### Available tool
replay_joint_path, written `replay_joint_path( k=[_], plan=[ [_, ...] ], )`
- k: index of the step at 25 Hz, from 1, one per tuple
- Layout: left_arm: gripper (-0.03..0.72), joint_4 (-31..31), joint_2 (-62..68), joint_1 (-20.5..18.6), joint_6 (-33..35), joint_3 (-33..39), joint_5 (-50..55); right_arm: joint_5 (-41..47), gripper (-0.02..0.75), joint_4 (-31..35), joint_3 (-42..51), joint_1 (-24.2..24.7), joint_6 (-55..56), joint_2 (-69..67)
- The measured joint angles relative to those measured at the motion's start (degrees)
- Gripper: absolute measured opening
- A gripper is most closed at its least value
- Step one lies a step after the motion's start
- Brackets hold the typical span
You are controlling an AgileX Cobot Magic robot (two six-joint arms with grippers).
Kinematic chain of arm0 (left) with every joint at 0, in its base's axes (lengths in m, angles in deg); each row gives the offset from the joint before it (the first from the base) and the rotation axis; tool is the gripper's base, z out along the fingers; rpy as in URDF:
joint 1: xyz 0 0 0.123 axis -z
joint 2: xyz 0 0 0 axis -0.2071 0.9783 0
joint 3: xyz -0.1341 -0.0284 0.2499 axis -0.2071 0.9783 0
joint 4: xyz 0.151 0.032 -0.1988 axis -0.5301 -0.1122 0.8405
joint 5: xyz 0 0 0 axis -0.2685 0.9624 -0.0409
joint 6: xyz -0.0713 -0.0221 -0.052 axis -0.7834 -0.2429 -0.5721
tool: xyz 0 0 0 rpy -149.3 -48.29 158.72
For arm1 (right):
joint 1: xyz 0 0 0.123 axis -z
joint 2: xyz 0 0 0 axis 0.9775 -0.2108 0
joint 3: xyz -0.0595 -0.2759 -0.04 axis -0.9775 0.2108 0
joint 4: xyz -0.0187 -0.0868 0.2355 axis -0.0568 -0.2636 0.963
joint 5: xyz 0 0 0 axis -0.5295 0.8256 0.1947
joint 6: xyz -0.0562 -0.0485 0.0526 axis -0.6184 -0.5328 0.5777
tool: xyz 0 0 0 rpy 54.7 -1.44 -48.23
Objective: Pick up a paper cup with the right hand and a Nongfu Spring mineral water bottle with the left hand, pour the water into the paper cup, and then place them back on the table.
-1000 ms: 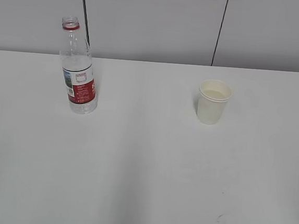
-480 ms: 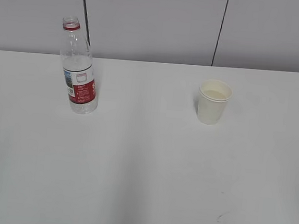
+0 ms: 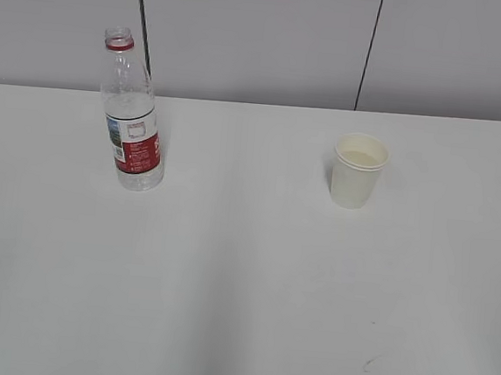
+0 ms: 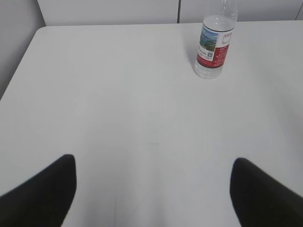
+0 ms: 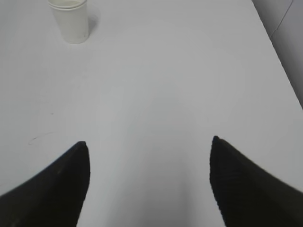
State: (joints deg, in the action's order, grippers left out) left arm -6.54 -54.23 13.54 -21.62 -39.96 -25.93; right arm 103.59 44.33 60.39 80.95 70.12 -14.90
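Nearest, in the left wrist view, the left hand's black gripper is showing only its two dark fingertips at the bottom corners, spread wide with nothing between them but bare tabletop. The right hand's black gripper is sitting the same way in its own view: both tips low in the picture, jaws standing wide apart, gripping nothing. Neither arm is showing in the exterior view.

Under both, the wide flat plain white table is lying bare across the foreground. A small dark scuff mark is showing on the surface towards the near right; the right wrist view is picking up a faint curved scratch at its left.

Farther out, the small plain white tapered paper cup with a rolled rim and cream inside is standing upright on the right half of the table, well apart from everything. From the right wrist it is sitting far ahead and off to the left. Whether it is holding any liquid, I cannot tell.

Across from it, on the left half, the tall clear plastic Nongfu Spring mineral water bottle with red neck ring, red-and-white label band and no cap is standing upright. Clear water is filling it to about the shoulder. From the left wrist it is standing ahead and right of centre, nothing blocking the way to it.

Beyond the far edge, pale grey wall panels are rising, split by two dark vertical seams.
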Motion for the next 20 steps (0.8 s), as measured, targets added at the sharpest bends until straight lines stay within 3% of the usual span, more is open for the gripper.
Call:
replay_joint_path(
  k=[20],
  plan=[
    [0.592, 0.0, 0.0, 0.0, 0.0, 0.0, 0.0, 0.0, 0.582, 0.1, 0.0, 0.0, -0.9, 0.0]
  ],
)
